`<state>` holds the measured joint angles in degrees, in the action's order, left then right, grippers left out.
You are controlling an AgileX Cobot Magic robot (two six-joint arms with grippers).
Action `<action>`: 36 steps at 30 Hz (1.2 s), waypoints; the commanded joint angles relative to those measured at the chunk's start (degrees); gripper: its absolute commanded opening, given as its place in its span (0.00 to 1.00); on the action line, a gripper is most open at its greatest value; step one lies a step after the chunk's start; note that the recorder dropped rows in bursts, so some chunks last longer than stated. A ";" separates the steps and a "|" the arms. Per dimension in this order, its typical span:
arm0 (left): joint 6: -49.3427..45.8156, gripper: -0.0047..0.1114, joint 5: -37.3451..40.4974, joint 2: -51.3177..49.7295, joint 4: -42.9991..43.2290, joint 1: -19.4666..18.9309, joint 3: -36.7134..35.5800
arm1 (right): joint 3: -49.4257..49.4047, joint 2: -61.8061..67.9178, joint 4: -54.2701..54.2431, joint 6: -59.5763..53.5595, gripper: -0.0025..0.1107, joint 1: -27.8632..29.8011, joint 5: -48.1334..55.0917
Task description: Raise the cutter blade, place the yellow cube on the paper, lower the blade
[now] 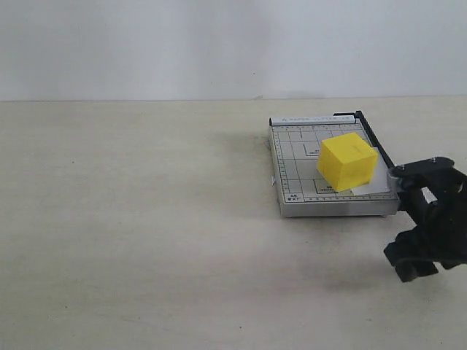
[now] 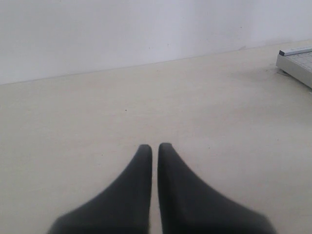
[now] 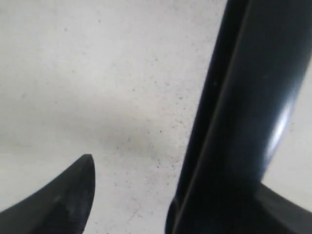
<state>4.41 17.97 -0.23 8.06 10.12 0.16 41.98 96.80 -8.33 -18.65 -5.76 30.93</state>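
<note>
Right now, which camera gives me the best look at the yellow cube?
The exterior view: the yellow cube shows whole, sitting on the paper on the cutter board. The left wrist view catches only a corner of that board, no cube; the right wrist view shows none of it either.

We are looking at the board [image 1: 295,171] sitting on the table [image 1: 146,233], right of the middle, with the wall [image 1: 219,44] standing behind. The paper [image 1: 373,188] is lying on the board's near right part, and the cube [image 1: 347,162] is resting on it, turned askew. The blade [image 1: 373,138] is lying along the board's right edge, its handle end reaching the right gripper [image 1: 419,233], which is hanging just before the near right corner.
</note>
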 commanded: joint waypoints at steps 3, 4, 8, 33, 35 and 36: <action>-0.27 0.08 0.04 0.23 0.10 -0.22 -0.16 | 2.82 -6.92 1.75 -0.75 0.59 0.04 1.57; -0.27 0.08 0.04 0.23 0.10 -0.22 -0.16 | 3.13 -7.80 2.34 -0.75 0.59 0.04 1.85; -0.27 0.08 0.04 0.23 0.10 -0.22 -0.16 | 4.18 -11.36 4.83 -0.32 0.59 0.04 3.88; -0.27 0.08 0.04 0.23 0.10 -0.22 -0.16 | -7.08 -54.91 -15.98 -7.16 0.02 0.04 -6.43; -0.27 0.08 0.04 0.23 0.10 -0.22 -0.16 | -11.90 -66.16 -16.90 -7.41 0.02 0.04 -5.79; -0.27 0.08 0.04 0.23 0.10 -0.22 -0.16 | -13.47 -70.25 -16.90 -7.30 0.02 0.04 -5.34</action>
<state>4.41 17.97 -0.23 8.06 10.12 0.16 32.05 35.64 -24.05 -25.01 -5.76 25.31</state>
